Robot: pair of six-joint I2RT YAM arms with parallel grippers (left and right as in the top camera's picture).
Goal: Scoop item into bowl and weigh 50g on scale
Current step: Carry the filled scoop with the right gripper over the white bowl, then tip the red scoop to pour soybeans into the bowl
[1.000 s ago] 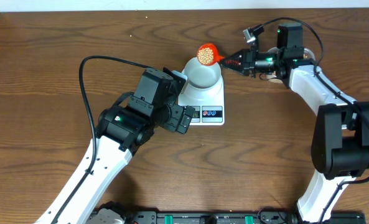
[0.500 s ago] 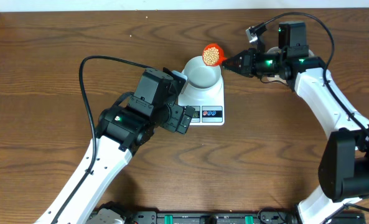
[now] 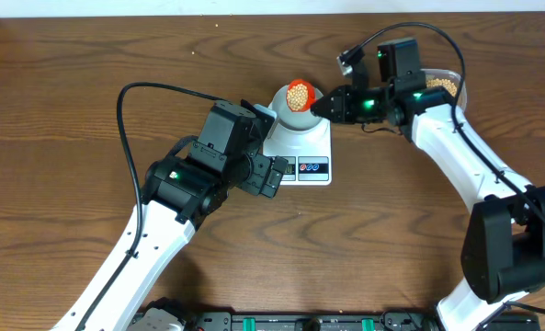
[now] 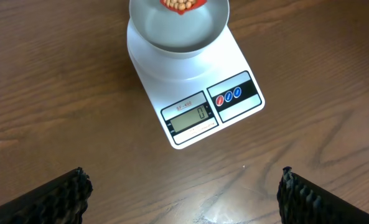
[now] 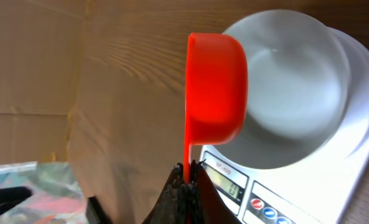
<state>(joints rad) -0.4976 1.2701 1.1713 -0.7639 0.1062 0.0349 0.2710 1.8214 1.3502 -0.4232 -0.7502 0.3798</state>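
The white bowl [image 3: 293, 118] sits on the white scale [image 3: 316, 142]; the bowl holds no beans and the display [image 4: 192, 116] reads 0. My right gripper [image 3: 320, 106] is shut on the handle of an orange-red scoop [image 3: 298, 92] heaped with tan beans [image 3: 299, 91], held over the bowl's far rim. In the right wrist view the scoop [image 5: 215, 84] hangs over the bowl [image 5: 290, 87], my fingers [image 5: 187, 174] pinching its handle. In the left wrist view the scoop's beans [image 4: 181, 5] show at the top above the bowl [image 4: 178, 28]. My left gripper [image 4: 184, 193] is open, near the scale's front.
A clear plastic tub with more beans [image 3: 440, 85] stands at the back right, behind the right arm. The left arm's body [image 3: 212, 165] lies just left of the scale. Bare wood table surrounds the scale.
My right gripper has carried the full scoop leftward and nearer, from behind the bowl's far right rim to over the bowl. The left arm has not moved.
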